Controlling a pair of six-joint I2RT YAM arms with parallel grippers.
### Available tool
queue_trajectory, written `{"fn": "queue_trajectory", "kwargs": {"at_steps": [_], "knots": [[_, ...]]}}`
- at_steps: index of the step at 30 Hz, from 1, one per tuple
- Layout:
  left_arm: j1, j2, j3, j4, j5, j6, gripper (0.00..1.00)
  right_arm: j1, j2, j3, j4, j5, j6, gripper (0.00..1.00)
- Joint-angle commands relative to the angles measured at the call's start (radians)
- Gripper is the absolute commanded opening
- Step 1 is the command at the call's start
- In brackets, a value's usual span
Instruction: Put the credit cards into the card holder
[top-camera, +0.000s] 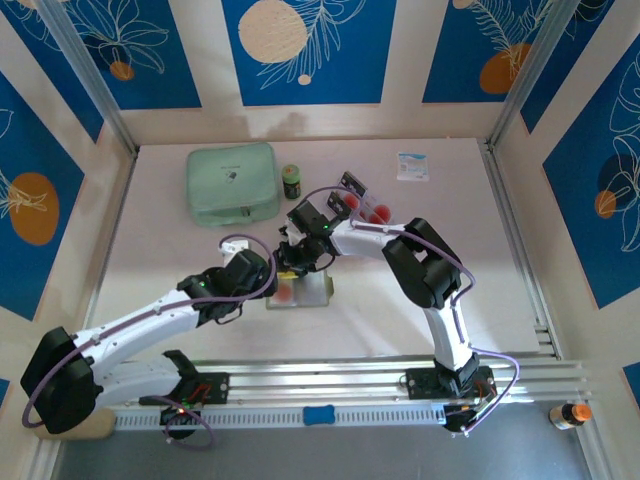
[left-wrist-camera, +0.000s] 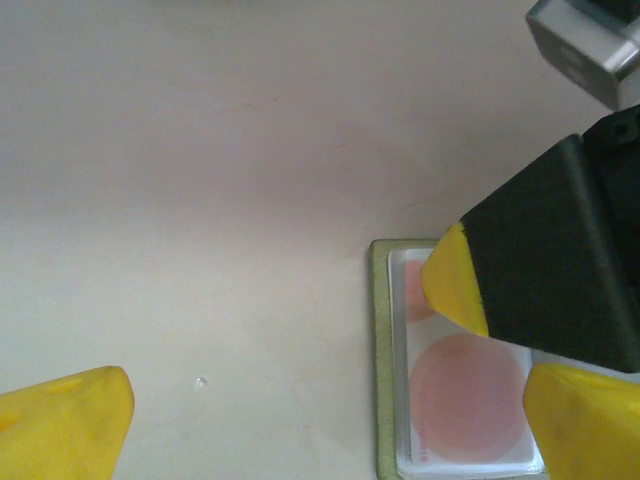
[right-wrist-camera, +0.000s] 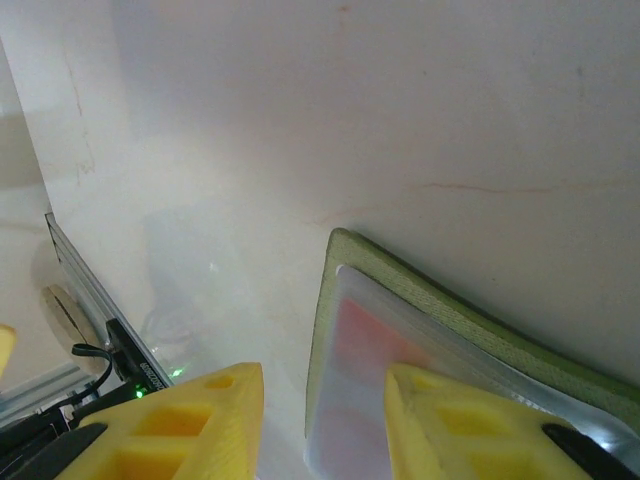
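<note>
Card holder lies open and flat on the table, just ahead of the two arm bases, with both grippers crowded over it. One credit card sits inside the holder, its red circle showing pale through the clear sleeve. Your right gripper is part open and grips nothing. One yellow fingertip rests on the sleeve near a corner, and the other hangs over bare table just beside the holder's olive edge. Your left gripper stands wide open and empty, straddling that same edge with one finger over the table and the other over the sleeved card. Whether it touches the holder cannot be told.

By the look of it, you are at the removal step. This card reads as tucked in, and the right fingertip seems to be placed to help pull it out. More credit cards lie well apart, toward the far right of the table, so the task looks only partly done. The next move likely calls for closing the right gripper on the card, without dragging the sleeve or sliding the holder. You would then draw the card out, with the left gripper well placed to pin the holder if it shifts.
</note>
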Motion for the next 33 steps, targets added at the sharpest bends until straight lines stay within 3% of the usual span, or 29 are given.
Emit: {"fn": "queue_trajectory", "kwargs": {"at_steps": [1, 20, 33], "knots": [[0.012, -0.002, -0.010, 0.005, 0.017, 0.024, 1.00, 0.000, -0.006, 0.024, -0.026, -0.020, 0.009, 0.36], [0.012, 0.157, 0.061, 0.070, 0.079, 0.041, 1.00, -0.130, -0.148, 0.057, -0.109, -0.047, -0.105, 0.36], [0.012, 0.286, 0.105, 0.133, 0.113, 0.026, 1.00, -0.313, -0.227, 0.177, -0.481, 0.323, -0.463, 0.35]]}}
